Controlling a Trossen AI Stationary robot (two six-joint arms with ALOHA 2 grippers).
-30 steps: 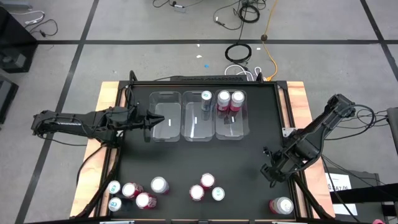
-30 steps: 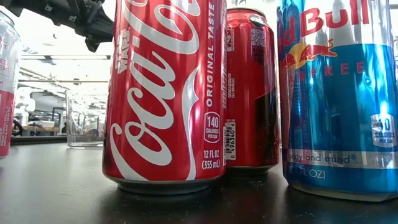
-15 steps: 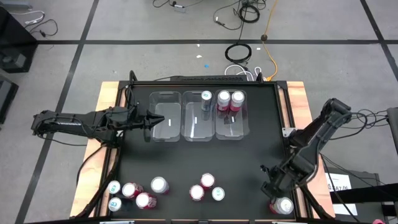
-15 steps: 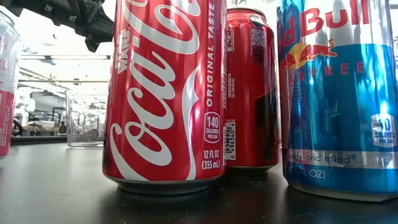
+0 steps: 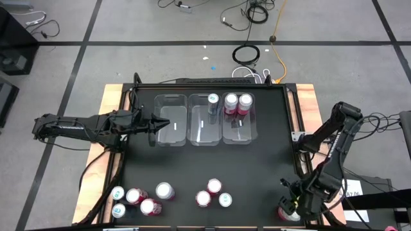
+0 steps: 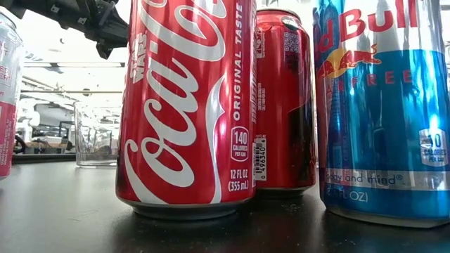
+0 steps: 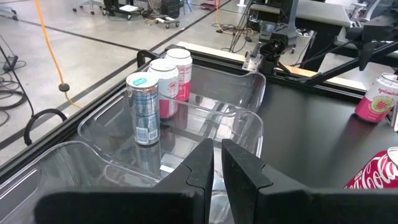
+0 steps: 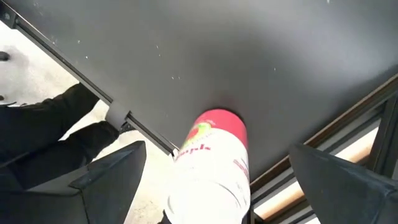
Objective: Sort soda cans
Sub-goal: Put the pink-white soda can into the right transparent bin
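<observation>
Three cans [image 5: 230, 102] stand in the bins [image 5: 171, 122]; others [image 5: 212, 192] near the table's front edge.

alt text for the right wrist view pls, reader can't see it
The right pincer hangs open directly above an upright pink and white soda can with a silver top, one dark finger showing on each side of it. The can stands near the corner of the black matte table, by its metal edge rail.

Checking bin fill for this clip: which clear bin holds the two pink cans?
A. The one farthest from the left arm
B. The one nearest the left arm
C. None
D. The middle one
A: both pink cans stand in the end bin farthest from the left arm.
</observation>
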